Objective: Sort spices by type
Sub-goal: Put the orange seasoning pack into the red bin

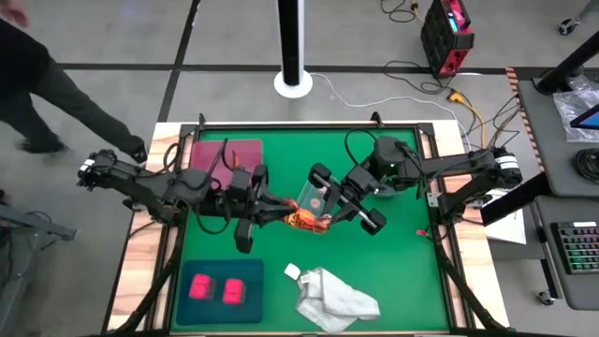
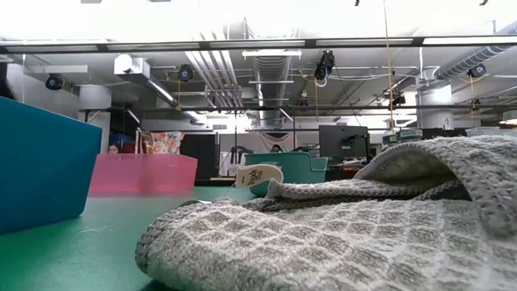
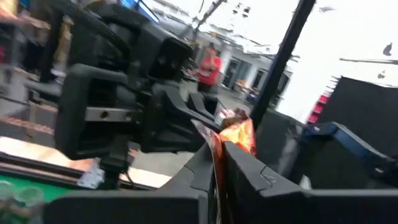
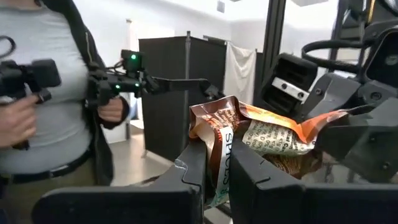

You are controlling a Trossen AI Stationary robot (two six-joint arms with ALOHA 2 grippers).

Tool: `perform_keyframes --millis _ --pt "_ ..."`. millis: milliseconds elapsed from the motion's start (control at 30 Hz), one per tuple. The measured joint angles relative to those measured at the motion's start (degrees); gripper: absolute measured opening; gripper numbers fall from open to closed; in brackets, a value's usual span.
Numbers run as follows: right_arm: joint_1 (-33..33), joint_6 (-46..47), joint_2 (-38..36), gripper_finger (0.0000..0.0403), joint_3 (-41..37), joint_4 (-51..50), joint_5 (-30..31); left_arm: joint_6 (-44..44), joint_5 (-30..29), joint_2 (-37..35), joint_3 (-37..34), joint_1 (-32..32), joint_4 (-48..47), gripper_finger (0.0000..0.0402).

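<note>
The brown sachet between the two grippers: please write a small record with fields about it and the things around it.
item held: brown foil sachet, crumpled
left gripper: shut on one end of the sachet
right gripper: shut on the other end
height: the sachet appears lifted over the green table
pink blocks: two, side by side in the teal tray
pink tray: behind the left arm
cloth: lying loose at the table's near edge
person: stands beyond the table, holding controller handles

A robotics lab: exposed ceiling ducts, monitor, floor cables.
</note>
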Motion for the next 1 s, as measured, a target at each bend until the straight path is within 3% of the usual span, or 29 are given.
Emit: perform_keyframes --millis 300,700,800,867,933,1000 --pt "-1.14 -3.47 -0.13 0.0032 0.07 0.59 3.07 12.68 -7.19 -1.80 -0.09 -3.99 5.55 0.0001" --pt "-4.91 0.77 -0.15 0.0144 0.00 -3.25 11.36 16.06 -12.80 -6.60 0.00 -4.02 6.34 0.0000" --pt "-5.89 0.45 -0.13 0.0164 0.00 -7.24 13.30 14.92 -20.85 -9.59 0.04 -4.11 2.70 0.0000" --pt "-6.93 0.52 -0.19 0.0175 0.00 -11.22 13.24 10.09 -29.50 -11.67 0.13 -4.11 -3.93 0.0000" --pt "-8.18 3.01 -0.46 0.0182 0.00 -16.05 13.27 0.18 -38.98 -13.77 0.13 -4.08 -15.16 0.0000" --pt "-9.54 6.80 -0.79 0.0186 0.00 -21.26 13.42 -17.55 -47.04 -15.71 0.56 -3.62 -32.02 0.0000"
